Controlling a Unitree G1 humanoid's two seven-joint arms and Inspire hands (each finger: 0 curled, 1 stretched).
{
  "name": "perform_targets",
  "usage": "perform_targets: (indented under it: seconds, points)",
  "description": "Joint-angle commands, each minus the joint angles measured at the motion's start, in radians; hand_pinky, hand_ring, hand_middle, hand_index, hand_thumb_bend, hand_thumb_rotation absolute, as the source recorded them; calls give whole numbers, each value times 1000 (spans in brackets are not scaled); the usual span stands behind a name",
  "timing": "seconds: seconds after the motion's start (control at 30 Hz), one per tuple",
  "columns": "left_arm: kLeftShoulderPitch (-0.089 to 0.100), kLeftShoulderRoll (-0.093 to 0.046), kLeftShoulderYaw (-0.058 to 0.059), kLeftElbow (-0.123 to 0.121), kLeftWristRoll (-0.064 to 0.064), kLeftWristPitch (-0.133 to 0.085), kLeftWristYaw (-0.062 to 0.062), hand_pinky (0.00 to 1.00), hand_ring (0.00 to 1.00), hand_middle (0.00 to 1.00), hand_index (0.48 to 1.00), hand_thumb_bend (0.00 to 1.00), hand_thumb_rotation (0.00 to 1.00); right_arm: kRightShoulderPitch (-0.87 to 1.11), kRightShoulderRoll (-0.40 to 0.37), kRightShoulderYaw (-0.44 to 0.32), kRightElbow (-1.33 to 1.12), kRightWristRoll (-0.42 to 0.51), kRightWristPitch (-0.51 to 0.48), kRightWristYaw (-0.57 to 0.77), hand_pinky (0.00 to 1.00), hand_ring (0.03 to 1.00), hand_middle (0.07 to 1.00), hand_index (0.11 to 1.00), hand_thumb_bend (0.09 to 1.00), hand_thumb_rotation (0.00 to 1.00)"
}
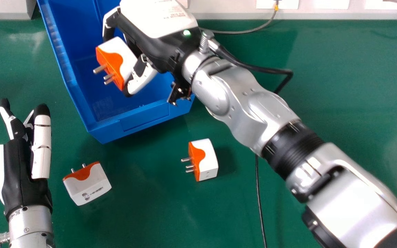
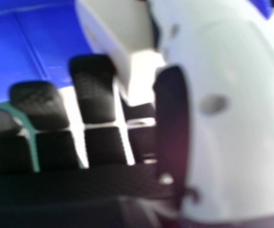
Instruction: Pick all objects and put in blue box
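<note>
My right hand (image 1: 157, 38) is over the blue box (image 1: 143, 119), its fingers and thumb pinching a white and orange plug adapter (image 1: 124, 57) whose pins point away from the palm. In the right hand view the adapter (image 2: 122, 33) sits between the fingers and thumb of my right hand (image 2: 94, 90), with the box (image 2: 42, 42) behind. A second adapter (image 1: 207, 165) lies on the green table right of the box's near corner. Another adapter (image 1: 90, 186) rests beside my left hand (image 1: 22, 165), whose fingers are extended and hold nothing.
The green table (image 1: 339, 86) surrounds the box. A thin black cable (image 1: 258, 196) runs down the table near the right arm. Right of the box, a grey cable (image 1: 250, 31) lies along the table's far edge.
</note>
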Motion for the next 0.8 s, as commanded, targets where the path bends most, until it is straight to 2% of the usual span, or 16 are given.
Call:
perform_targets:
  seconds: [0.0,0.1,0.23,0.4,0.53,0.7,0.77]
  points:
    - [11,-3,-1,-39,-5,-3,0,887,923,893,914,466,897,-97,28,-2,52,15,17,-28,95,151,259,477,485,145]
    - [22,-7,-4,-60,-6,0,-8,890,925,894,916,462,899,-148,57,-4,136,28,35,-30,106,163,275,480,485,145]
    - [31,-8,-4,-70,-13,-1,-19,900,928,898,919,444,912,-179,78,2,197,40,49,-28,112,169,279,482,491,141]
    - [31,-9,-3,-58,-22,-10,-29,920,938,905,925,407,933,-190,94,21,232,33,66,-21,94,149,246,480,510,141]
    - [34,-15,-6,-62,-27,-13,-30,925,940,906,926,399,938,-201,102,49,253,20,88,-16,71,126,217,477,513,139]
    - [34,-24,-13,-73,-23,-7,-26,929,942,908,928,403,939,-224,109,88,284,4,111,-5,60,113,197,473,514,140]
    - [33,-25,-14,-68,-23,-11,-25,932,943,909,928,408,938,-233,112,99,294,3,119,0,60,114,195,471,514,141]
